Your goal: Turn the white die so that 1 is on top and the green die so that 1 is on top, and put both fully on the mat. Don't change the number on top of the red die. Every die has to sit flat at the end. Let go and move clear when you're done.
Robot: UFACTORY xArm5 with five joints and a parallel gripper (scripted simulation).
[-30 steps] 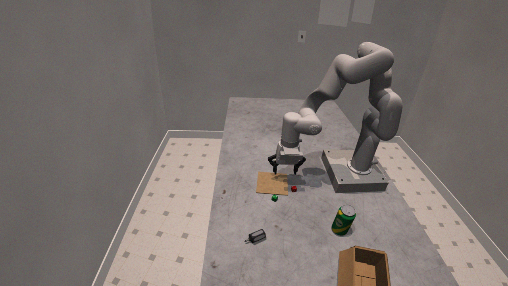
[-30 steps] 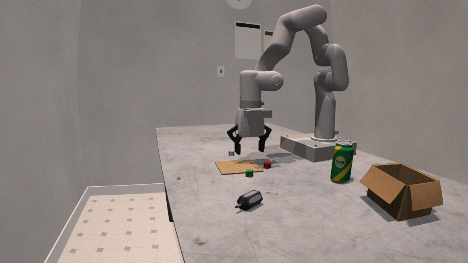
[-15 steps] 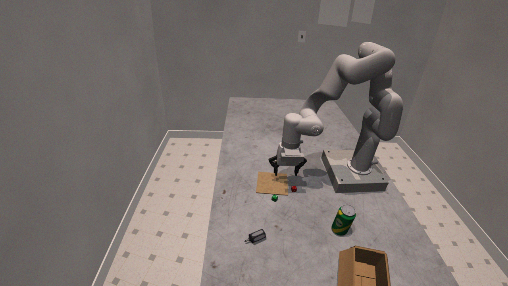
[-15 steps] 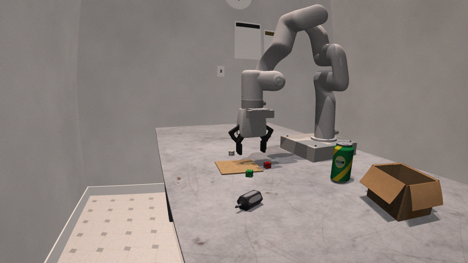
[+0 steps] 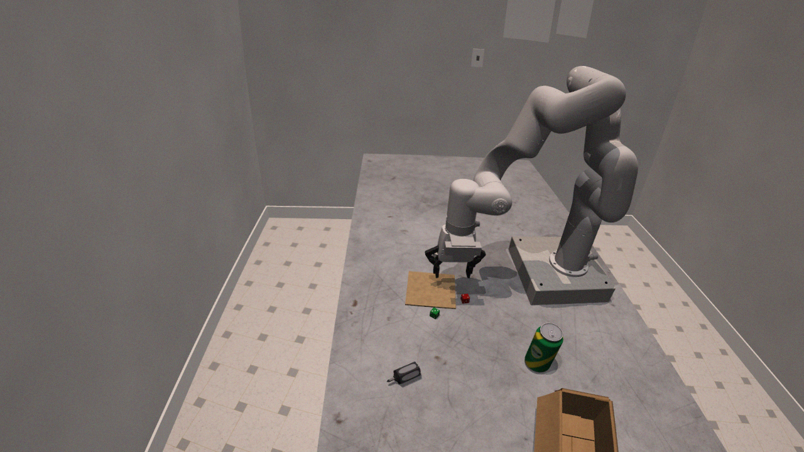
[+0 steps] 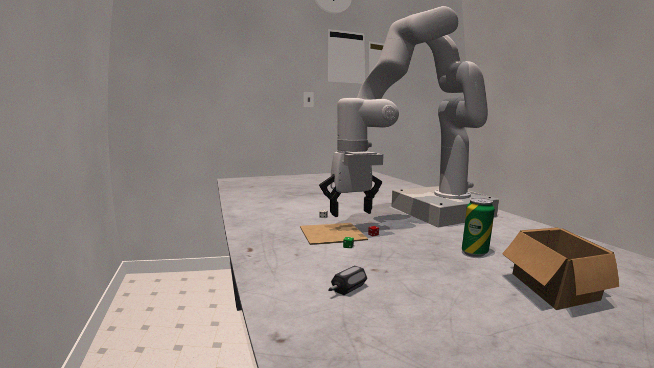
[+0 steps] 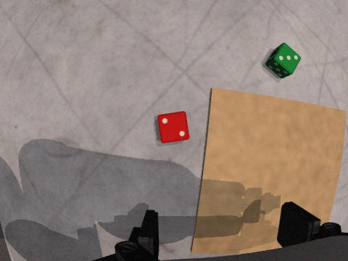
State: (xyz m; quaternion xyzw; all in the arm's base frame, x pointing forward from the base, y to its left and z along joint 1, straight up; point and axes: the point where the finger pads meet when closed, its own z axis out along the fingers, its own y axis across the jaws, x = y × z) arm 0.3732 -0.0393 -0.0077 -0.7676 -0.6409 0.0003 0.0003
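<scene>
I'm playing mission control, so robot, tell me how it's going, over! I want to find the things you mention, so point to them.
Jaws open and empty, above table. Green die (image 5: 434, 312) (image 6: 348, 242) (image 7: 284, 59) off mat (image 5: 430, 289) (image 6: 331, 233) (image 7: 272, 145), three on top. White die (image 6: 323, 213) off mat too. Nothing between jaws and green die, looks like.

On the bench (image 5: 387, 415) (image 6: 411, 320) before you, a green-and-yellow can (image 5: 543, 348) (image 6: 477, 227) stood upright near an open cardboard box (image 5: 548, 421) (image 6: 541, 256). A dark, pointed-tipped tool (image 5: 407, 373) (image 6: 349, 279) lay on its side, well apart from both. Behind, you had papers (image 5: 529, 19) (image 6: 346, 59) on the grey wall (image 5: 359, 101) (image 6: 205, 91).
</scene>
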